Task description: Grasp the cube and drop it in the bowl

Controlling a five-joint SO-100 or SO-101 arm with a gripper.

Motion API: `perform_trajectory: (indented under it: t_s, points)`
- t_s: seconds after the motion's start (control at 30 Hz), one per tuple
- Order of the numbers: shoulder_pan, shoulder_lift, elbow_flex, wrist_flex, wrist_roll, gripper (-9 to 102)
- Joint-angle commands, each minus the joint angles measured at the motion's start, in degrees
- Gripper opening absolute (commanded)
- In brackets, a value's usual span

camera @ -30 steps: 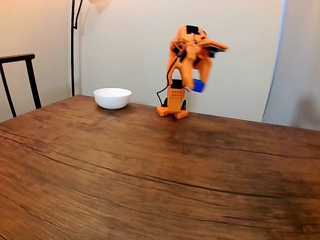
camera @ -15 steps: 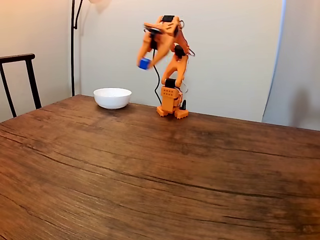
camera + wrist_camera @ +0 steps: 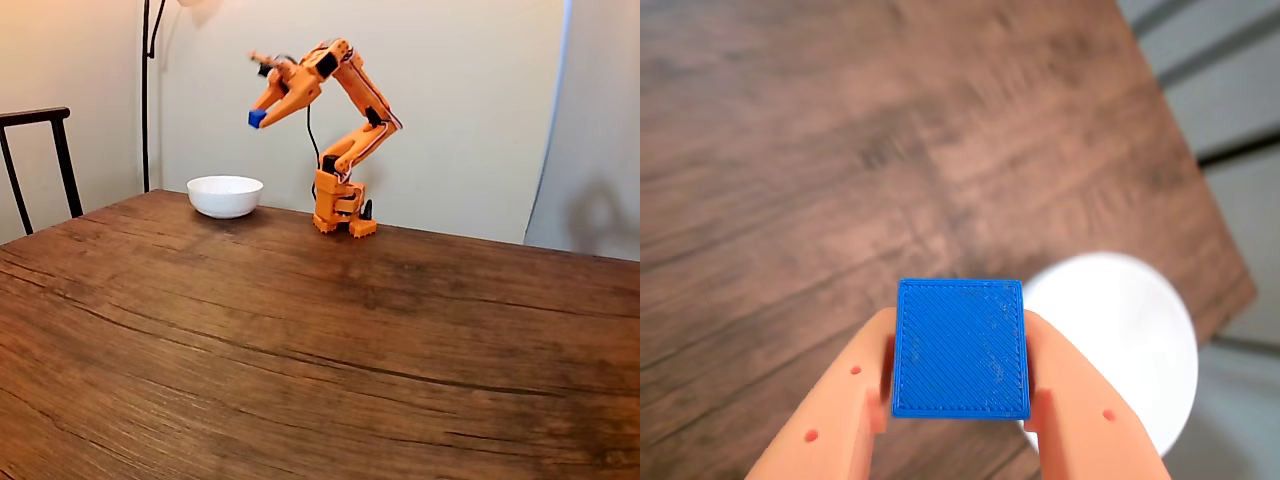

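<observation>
Small bright blue plastic cube (image 3: 257,118) held aloft in the orange arm's jaws, up and to the right of the plain white glossy round bowl (image 3: 225,196) in the fixed view.

In the wrist view the jaws are closed onto the cube (image 3: 961,348), one orange finger (image 3: 845,410) pressed to each side of it, its ridged top face toward the camera. The bowl (image 3: 1127,347) lies below, just right of the cube, partly hidden behind the right finger, near the corner of the dark brown wood-grain worktop (image 3: 790,180). In the fixed view the orange arm (image 3: 345,100) reaches from its base leftward with the gripper (image 3: 259,115) high above the worktop (image 3: 300,340), while the bowl sits near the far edge, left of the arm's base. A dark chair back (image 3: 40,150) stands at the left.
</observation>
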Motion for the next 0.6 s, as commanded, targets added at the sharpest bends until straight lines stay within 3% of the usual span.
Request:
perform_trajectory:
  t_s: [0.0,0.23,0.57]
  points:
    - [4.75,2.02,2.02,-0.62,0.26,2]
    - [21.18,3.34,4.39,-1.05,0.44,2]
    - [35.42,1.23,8.88,-11.95,3.96,2]
